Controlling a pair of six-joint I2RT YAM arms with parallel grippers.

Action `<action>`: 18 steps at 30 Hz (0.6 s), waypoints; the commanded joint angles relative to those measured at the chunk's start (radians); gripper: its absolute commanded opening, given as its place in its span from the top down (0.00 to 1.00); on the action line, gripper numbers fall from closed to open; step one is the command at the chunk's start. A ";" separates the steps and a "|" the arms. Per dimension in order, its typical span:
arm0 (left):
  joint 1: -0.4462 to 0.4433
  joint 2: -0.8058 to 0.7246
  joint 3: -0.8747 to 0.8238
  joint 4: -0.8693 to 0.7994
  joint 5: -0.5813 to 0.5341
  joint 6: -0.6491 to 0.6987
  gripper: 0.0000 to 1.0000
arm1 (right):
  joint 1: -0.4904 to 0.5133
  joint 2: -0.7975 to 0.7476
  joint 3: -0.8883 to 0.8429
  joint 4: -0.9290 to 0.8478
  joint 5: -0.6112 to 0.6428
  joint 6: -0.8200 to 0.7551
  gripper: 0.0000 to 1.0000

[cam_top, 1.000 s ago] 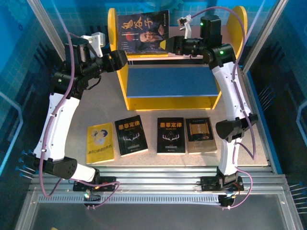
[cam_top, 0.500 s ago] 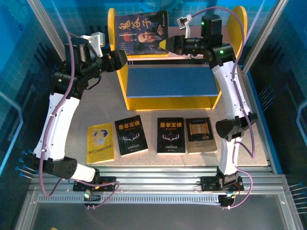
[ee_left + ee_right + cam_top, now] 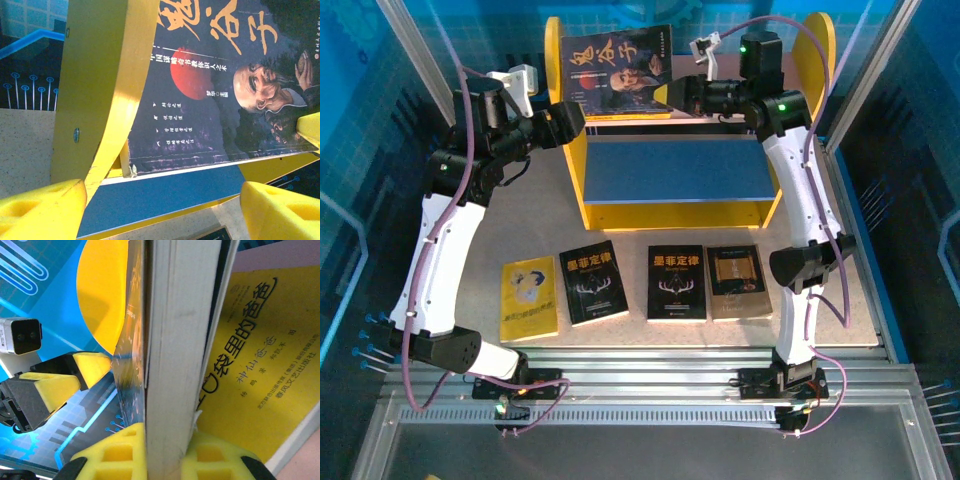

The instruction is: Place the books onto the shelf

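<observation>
Four thin books [image 3: 596, 282] lie flat in a row on the near tabletop [image 3: 520, 220]. I judge them light, bendy and slick-covered, best taken by an edge near the spine. Farther off, my left claw [image 3: 575, 120] hangs spread beside the shelf [image 3: 670, 168]'s left panel. My right claw [image 3: 665, 93] pinches the portrait book [image 3: 615, 68] by its right edge, upright over the pink board, where room looks ample.
</observation>
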State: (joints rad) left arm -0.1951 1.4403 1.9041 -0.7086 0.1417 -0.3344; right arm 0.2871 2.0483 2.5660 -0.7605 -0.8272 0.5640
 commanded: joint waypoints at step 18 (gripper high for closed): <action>0.010 -0.013 0.006 0.018 -0.014 0.020 0.18 | 0.027 0.004 0.064 0.029 -0.008 -0.029 0.74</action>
State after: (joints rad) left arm -0.1951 1.4403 1.9041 -0.7086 0.1417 -0.3340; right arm 0.3019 2.0579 2.5896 -0.7662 -0.8230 0.5571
